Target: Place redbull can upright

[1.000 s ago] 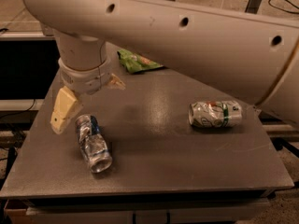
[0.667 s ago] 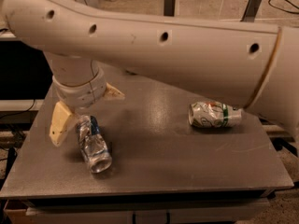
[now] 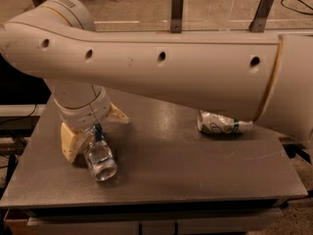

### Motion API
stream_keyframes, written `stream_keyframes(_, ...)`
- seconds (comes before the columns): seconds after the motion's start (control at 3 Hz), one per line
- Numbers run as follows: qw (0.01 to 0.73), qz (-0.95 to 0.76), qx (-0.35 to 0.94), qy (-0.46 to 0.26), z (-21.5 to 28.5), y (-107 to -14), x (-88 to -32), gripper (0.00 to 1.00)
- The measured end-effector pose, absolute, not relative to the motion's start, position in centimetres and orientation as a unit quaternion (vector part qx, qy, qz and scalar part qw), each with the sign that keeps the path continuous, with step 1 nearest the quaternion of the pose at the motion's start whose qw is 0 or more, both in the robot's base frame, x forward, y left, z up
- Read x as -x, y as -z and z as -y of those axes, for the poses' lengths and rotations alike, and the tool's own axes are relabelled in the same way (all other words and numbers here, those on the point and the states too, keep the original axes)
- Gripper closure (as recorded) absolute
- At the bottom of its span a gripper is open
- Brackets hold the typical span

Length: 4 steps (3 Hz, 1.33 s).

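Note:
The redbull can (image 3: 100, 158) lies on its side at the left of the grey table (image 3: 186, 175), its shiny round end facing the front edge. My gripper (image 3: 93, 130) hangs from the big white arm (image 3: 161, 67) right over the can's far end. It is open: one cream finger (image 3: 70, 142) stands left of the can and the other (image 3: 117, 115) is to its right and further back. The can's far end is hidden under the wrist.
A fatter white-and-green can (image 3: 222, 123) lies on its side at the right of the table, partly under the arm. Metal posts (image 3: 177, 11) stand behind the table. The table's front edge (image 3: 146, 202) is close to the slim can.
The arm has swung lower and across the view. The gripper has come down closer over the slim can's far end. Neither can has moved.

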State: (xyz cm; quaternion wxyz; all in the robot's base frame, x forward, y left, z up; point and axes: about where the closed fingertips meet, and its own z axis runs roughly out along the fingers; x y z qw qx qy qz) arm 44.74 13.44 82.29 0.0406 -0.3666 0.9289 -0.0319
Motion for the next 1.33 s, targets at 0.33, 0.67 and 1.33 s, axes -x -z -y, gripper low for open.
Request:
stream_keyframes(0.33,0.050,-0.932,0.356,0.036,-13.3,-82.5,-45.1,0.41)
stream_keyframes(0.67,0.073,-0.930,0.357,0.037,-13.3,-83.9,-46.9,0.64)
stream_keyframes(1.33,0.170,-0.898,0.405,-0.032,-15.3,-89.5,-52.6,1.00)
